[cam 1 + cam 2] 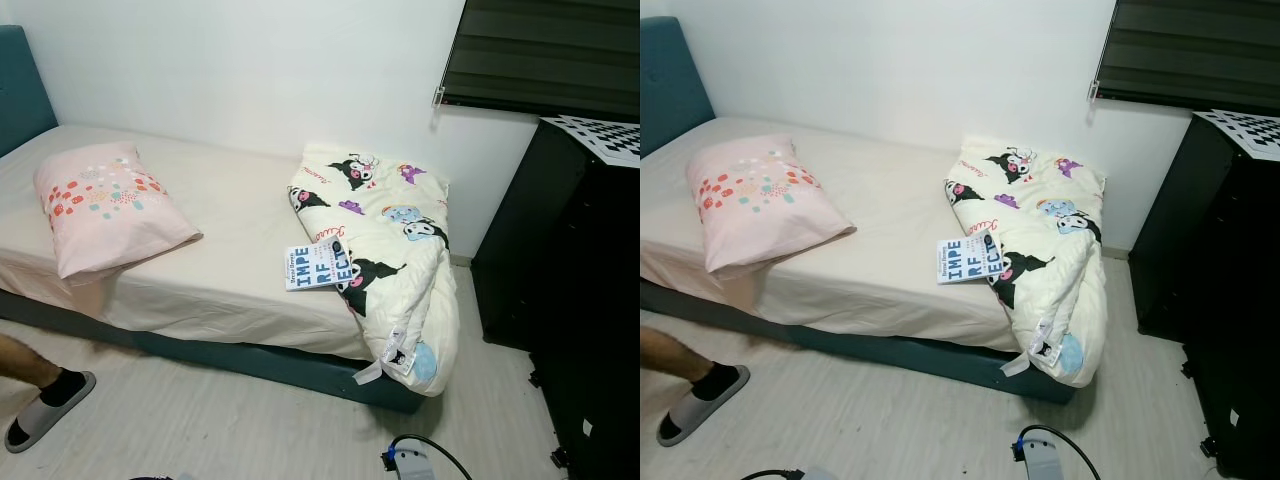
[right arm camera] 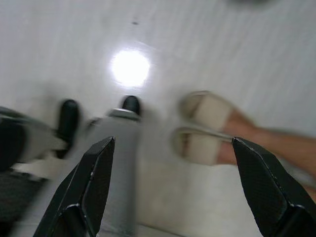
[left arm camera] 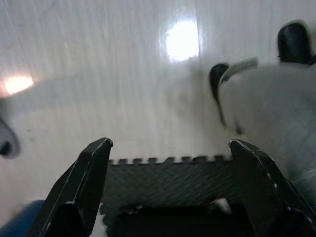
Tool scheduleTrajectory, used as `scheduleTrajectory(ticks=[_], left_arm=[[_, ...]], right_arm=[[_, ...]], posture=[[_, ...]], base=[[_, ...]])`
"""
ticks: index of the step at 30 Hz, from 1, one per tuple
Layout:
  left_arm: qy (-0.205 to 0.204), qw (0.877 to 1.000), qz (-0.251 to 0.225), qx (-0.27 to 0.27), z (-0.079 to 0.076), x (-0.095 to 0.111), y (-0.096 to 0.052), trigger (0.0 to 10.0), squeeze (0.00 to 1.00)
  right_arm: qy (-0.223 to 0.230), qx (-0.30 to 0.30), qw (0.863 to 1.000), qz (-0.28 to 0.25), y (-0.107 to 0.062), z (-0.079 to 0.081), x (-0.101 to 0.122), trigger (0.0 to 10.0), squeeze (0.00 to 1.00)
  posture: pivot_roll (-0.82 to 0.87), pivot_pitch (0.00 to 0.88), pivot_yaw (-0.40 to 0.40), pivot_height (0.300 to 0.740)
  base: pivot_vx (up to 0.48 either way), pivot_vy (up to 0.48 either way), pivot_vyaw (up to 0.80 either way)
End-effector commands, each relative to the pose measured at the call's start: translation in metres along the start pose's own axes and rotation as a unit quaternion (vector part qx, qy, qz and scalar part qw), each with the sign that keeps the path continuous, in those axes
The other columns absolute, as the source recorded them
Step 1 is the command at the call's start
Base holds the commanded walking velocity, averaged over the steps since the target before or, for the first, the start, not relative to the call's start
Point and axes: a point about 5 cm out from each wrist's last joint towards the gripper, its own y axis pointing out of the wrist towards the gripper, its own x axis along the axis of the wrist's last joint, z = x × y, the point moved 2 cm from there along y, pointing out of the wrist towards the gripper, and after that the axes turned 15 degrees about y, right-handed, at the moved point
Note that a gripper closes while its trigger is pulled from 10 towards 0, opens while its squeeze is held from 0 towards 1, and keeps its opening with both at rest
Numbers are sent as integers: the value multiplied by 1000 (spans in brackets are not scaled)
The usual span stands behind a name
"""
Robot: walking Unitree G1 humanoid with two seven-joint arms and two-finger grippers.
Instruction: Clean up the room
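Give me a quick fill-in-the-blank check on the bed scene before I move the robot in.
1. The blue-and-white paperback book lies partly on the cream cartoon-print ____.
2. The pink patterned pillow lies near the bed's teal ____.
3. The quilt hangs over the bed's edge toward the ____.
4. The left gripper and right gripper both hang ____.

Missing words: quilt; headboard; floor; open

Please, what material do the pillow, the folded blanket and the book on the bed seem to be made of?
The pillow looks like soft woven cloth, pink with a small printed pattern; it sags and creases. The folded blanket seems a padded, quilted fabric, cream with cartoon prints; it is puffy and droops over the bed edge. The book appears to be paper with a smooth printed cover, flat and stiff.
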Motion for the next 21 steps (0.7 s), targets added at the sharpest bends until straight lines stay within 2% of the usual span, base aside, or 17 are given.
scheduleTrajectory(ticks=[1,6,12,18,21], left_arm=[[-16,1000,-4,-10,-7,2,0,10000,0],[-34,999,-17,-9,-7,9,1,10000,0],[-33,999,-19,-12,-8,10,1,10000,0],[-40,999,-17,-29,-12,9,0,10000,0],[-46,998,-17,-33,-15,11,1,10000,0]], right_arm=[[-19,-10,1000,-13,0,0,8,10000,0],[-14,-11,1000,-14,0,-1,8,10000,0],[-10,-13,1000,-16,0,-2,8,10000,0],[-2,-21,1000,-16,0,-3,7,10000,0],[-3,-22,1000,-17,0,-3,7,10000,0]], posture=[[13,0,-99,740],[4,0,-103,740],[5,0,-104,740],[5,0,-105,740],[4,0,-102,740]], base=[[0,0,800],[0,0,800],[0,0,800],[0,0,0],[0,-364,0]])
